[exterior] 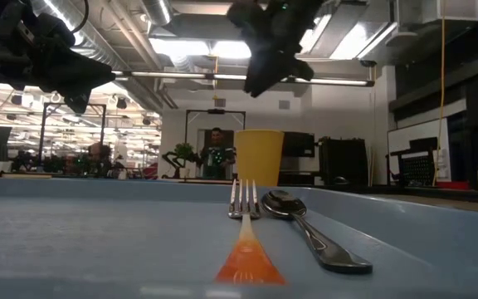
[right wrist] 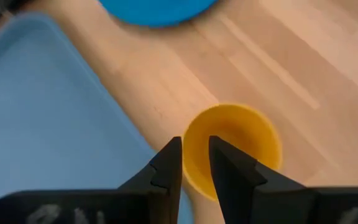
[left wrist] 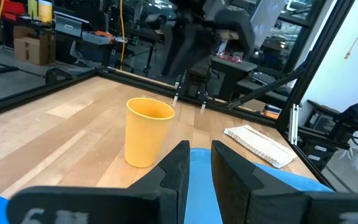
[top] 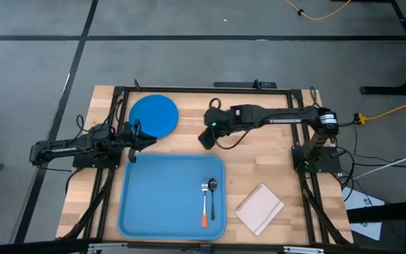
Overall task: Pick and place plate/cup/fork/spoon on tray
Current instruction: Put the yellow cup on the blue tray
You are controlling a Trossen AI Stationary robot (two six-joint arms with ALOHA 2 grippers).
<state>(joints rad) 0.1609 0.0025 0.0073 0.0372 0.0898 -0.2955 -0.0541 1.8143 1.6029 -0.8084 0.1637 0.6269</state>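
Counting one fork (top: 204,204), one spoon (top: 213,197)

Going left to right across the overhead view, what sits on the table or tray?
Round dark-blue plate → large light-blue rectangular tray → orange-handled metal fork → slim dark spoon → small white rectangular pad. The orange-yellow cup is hidden under the right arm in this view.

L arm low along table's left edge, left gripper (top: 134,143) fingers nearly together. R arm reaches from right edge toward centre, right gripper (top: 208,137) fingers narrowly parted.
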